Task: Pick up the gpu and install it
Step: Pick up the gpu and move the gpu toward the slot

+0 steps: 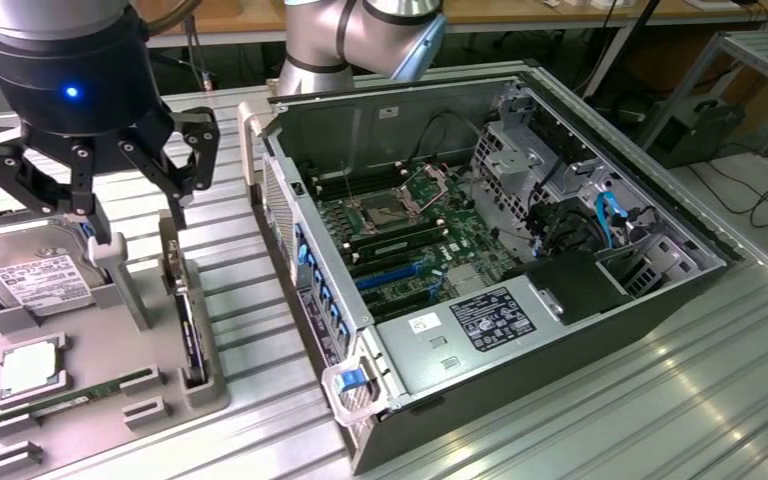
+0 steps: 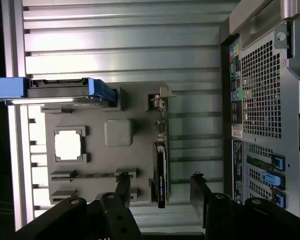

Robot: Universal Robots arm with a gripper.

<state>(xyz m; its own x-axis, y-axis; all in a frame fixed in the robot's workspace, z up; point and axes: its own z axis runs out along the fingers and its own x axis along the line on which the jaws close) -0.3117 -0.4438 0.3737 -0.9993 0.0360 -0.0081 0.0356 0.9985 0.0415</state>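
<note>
- Step in hand: the pick. My gripper (image 1: 131,205) hangs over the tray (image 1: 111,350) with its fingers spread wide and nothing between them.
- The gpu (image 1: 188,335) stands on its long edge in a slot along the side of the tray nearest the case (image 1: 384,110), with its silver bracket at the end nearer my arm's base. It is not yet lifted, and nothing of the install is done.
- In the wrist view the gpu (image 2: 160,165) runs as a thin dark line straight between my two fingers (image 2: 122,187). I judge that I am lined up over it with one finger to each side.
- I am above the card and not touching it. How high above, I cannot tell.
- As I judge it, the grasp calls for a straight descent and a squeeze across the thin faces. The slot posts stand close by, so there is little room for sideways error.
- The hard drive (image 1: 31,270) lies on the far side of the tray from the card, clear of my fingers.
- The case lies open just beside the tray, and the blue board slots (image 1: 391,275) are bare.
</note>
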